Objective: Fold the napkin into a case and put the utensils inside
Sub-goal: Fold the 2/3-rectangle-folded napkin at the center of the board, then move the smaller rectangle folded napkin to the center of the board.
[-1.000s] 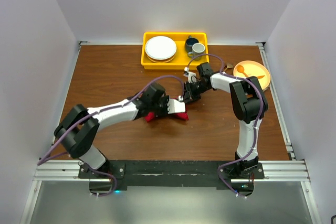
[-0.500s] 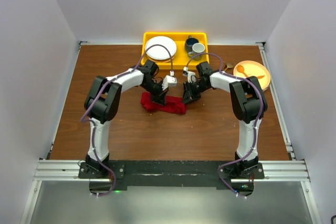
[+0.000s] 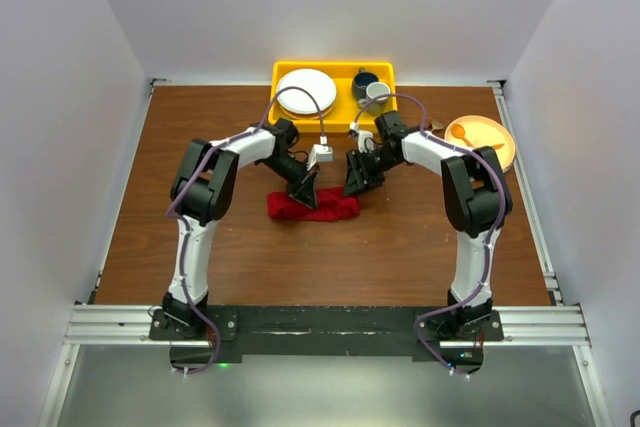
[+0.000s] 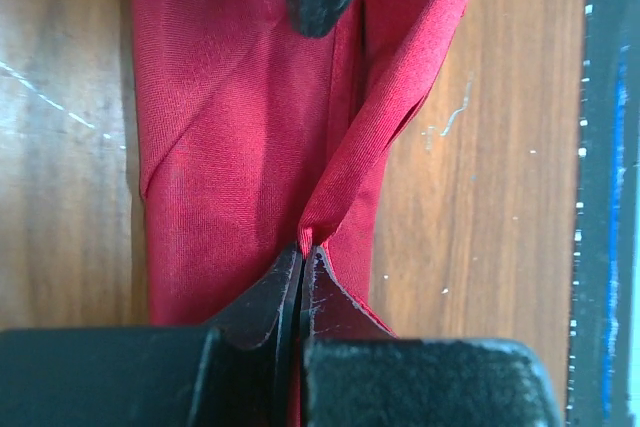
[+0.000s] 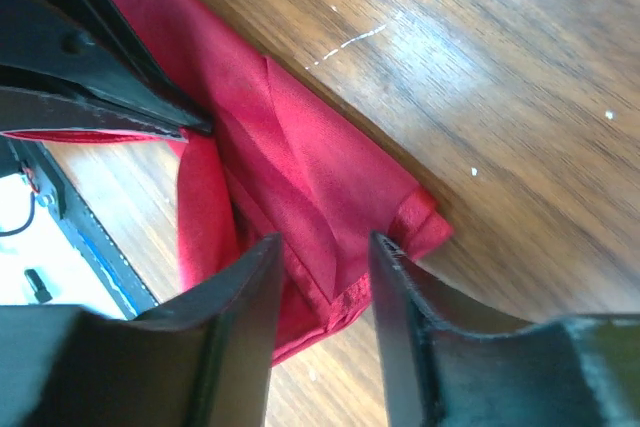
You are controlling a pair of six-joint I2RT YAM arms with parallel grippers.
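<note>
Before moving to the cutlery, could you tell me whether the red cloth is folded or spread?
Folded: the bright red cloth napkin lies as a narrow strip with overlapping layers; the left gripper pinches a raised fold.

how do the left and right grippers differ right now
The left gripper has its jaws shut, pinching a raised fold of the napkin; the right gripper has its jaws apart, holding nothing. The left is nearer the cloth's middle, the right at its end. Both have black jaws low over the red cloth.
</note>
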